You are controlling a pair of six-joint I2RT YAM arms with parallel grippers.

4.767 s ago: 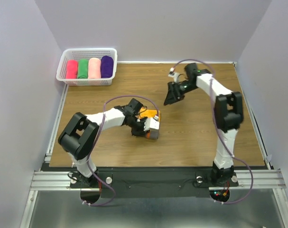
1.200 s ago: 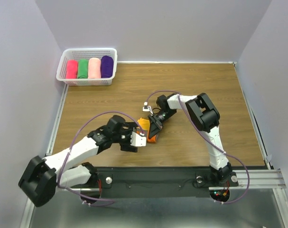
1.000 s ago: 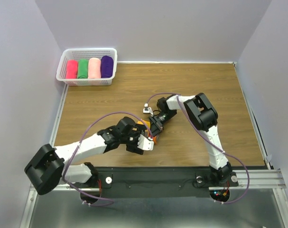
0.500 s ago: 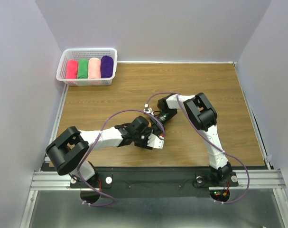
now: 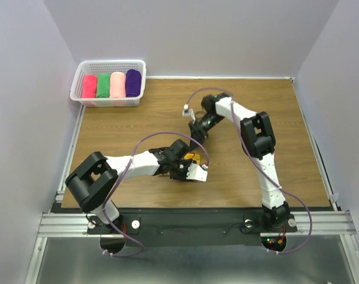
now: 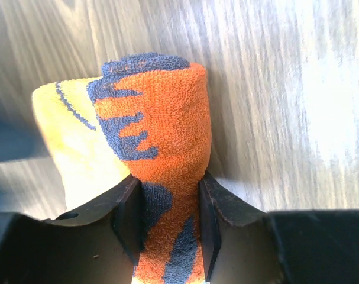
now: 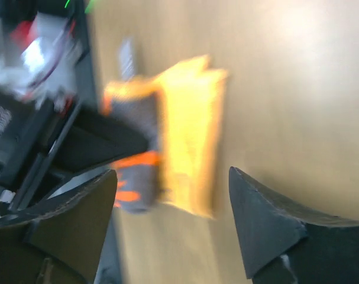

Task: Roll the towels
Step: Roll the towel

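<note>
Orange towel [image 6: 161, 136], partly rolled

Top view evenly lit and sharp, soft shadows only — left wrist in focus but glare washes out the worktop [image 6: 321, 106] at right, right wrist heavily motion-blurred, orange towel [image 7: 191, 130] smeared and overbright.

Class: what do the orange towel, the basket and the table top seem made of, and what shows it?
Orange towel: terry cloth, probably cotton; looped fuzzy pile.
Basket: likely white plastic; slotted walls.
Table top: wood or wood-look laminate; grain streaks, slight sheen.
</note>
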